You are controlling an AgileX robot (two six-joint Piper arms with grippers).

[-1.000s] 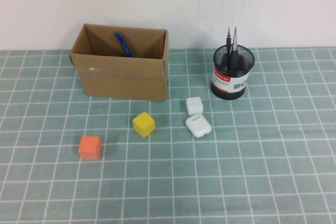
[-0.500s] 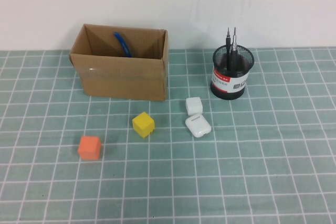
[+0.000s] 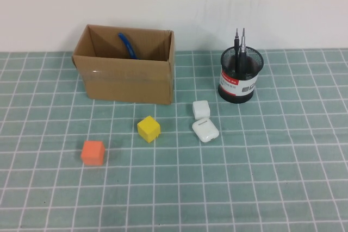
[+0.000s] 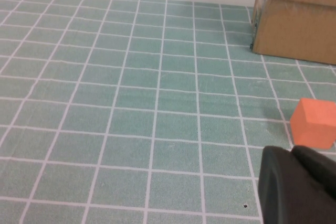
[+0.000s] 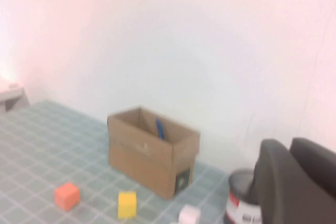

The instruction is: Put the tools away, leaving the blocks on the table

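Left gripper (image 4: pixel 299 187): you see only a dark piece of it at the edge of the left wrist view, low over the table (image 4: pixel 131 103) with the orange block (image 4: pixel 313 123) just beside it; you cannot tell whether it is wide or narrow, and the high view does not show it at all.
Right gripper (image 5: pixel 294 182): again only a dark bulk in its own wrist view, held high and looking across the whole scene; its spread cannot be told, and it holds nothing you can see.
Just changed: a dark blur that sat at the top edge of the high view a second ago is gone; nothing on the table has moved since.
Meaning for the task: judged from the layout, you are at or near the end.
Tools: the blue-handled pliers (image 3: pixel 128 45) lean inside the cardboard box (image 3: pixel 125 82); the pick (image 3: pixel 236 42) and screwdriver (image 3: pixel 243 40) stand in the black mesh cup (image 3: pixel 239 80).
Blocks: the orange block and yellow block (image 3: pixel 148 129) lie on the table in front of the box, well apart.
Other: two white cases (image 3: pixel 203 120) sit touching near the cup.
Hidden: no scissors show anywhere; the box walls hide its floor, so you cannot say whether they lie inside.
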